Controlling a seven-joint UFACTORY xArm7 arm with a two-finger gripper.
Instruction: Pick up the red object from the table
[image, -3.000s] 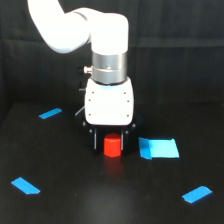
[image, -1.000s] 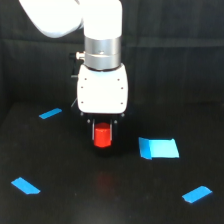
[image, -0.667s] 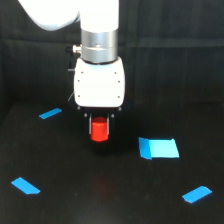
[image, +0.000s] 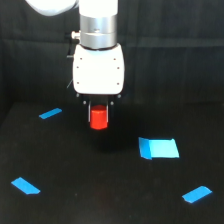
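So the gripper (image: 99, 116) is clamped on the red object (image: 98, 118), a dark finger on each side of it, and the block sits right between the tips under the white gripper body (image: 98, 70). It's hanging straight down, wrist vertical, nothing tilted as far as I can see.

The relation that matters: the red object isn't off to any side of the tool, it's directly beneath it, in line with the arm's vertical axis, short and stubby with its own axis upright too. Only one arm here, so no question about who's nearer.

From this angle the block looks to be off the table (image: 100, 200), with a dim patch of dark surface showing below it, though black on black makes the gap hard to judge. I'd call the pick basically done; what's left is lifting clear without the block slipping.

Further out, blue tape pieces are scattered around: a small one (image: 50, 113) toward the exterior view's left, a bigger squarish one (image: 159, 148) to the right, and two more near the front corners (image: 26, 186) (image: 197, 194). All well apart from the block.
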